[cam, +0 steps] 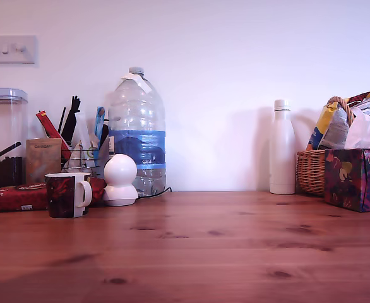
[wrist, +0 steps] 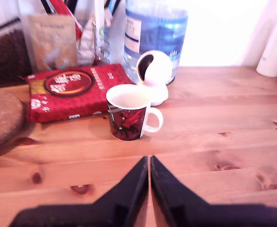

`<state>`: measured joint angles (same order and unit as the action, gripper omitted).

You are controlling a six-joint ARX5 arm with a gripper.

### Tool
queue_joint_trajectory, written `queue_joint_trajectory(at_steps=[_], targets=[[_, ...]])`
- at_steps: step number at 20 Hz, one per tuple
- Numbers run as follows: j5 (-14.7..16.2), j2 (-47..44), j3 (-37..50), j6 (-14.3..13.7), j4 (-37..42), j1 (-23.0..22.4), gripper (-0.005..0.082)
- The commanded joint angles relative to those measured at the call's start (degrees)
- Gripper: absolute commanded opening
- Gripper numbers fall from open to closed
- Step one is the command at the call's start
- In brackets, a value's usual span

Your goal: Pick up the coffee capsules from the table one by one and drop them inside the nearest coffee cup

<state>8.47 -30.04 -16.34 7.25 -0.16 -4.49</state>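
On the table [cam: 204, 246], the coffee cup [cam: 67, 195] stands at the exterior view's left, just in front of a flat packet [cam: 17, 196] and beside a ball-shaped gadget [cam: 120, 180]. Behind them rises a water bottle [cam: 136, 136]; a flask [cam: 282, 147], basket [cam: 311, 171] and tissue box [cam: 357, 178] line the right.

Domestic setting, probably a kitchen or dining corner of a home. A wooden plank table [cam: 235, 252] stands against a plain white wall with a light switch [cam: 11, 49]. Along the wall: a large water bottle [cam: 136, 132], a white flask [cam: 282, 146], a wicker basket [cam: 311, 170] of snack packets, a patterned tissue box [cam: 357, 178], a clear storage canister [cam: 3, 136] and a coffee cup [cam: 67, 195].
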Motion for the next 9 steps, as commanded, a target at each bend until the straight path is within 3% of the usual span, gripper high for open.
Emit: queue_joint_trajectory(at_steps=[1, 9], targets=[[-0.2, 3.8, 1.4, 0.3, -2.7, -0.2, -0.0021], [-0.1, 15.6, 1.4, 0.3, -9.0, -0.2, -0.0021]])
